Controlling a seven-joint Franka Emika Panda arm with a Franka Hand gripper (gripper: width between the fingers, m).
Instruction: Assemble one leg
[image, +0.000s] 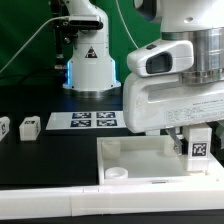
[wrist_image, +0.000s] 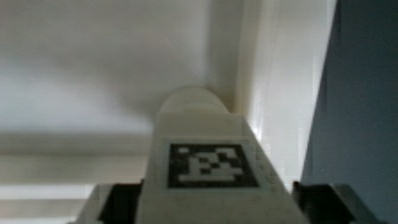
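Note:
My gripper (image: 199, 143) is shut on a leg (image: 199, 146), a small white post with a black-and-white tag, held upright over the right part of the large white tray-like piece (image: 140, 158). In the wrist view the leg (wrist_image: 210, 150) fills the middle between my dark fingers (wrist_image: 118, 203), its rounded tip pointing at the inner corner of the white piece (wrist_image: 107, 80). Two more legs lie on the black table at the exterior view's left, one (image: 29, 126) near the marker board and one (image: 4, 127) at the edge.
The marker board (image: 87, 121) lies on the table behind the white piece. A white robot base (image: 88, 60) stands at the back. A white rail (image: 60, 203) runs along the front. A round hole (image: 116, 173) sits in the piece's front corner.

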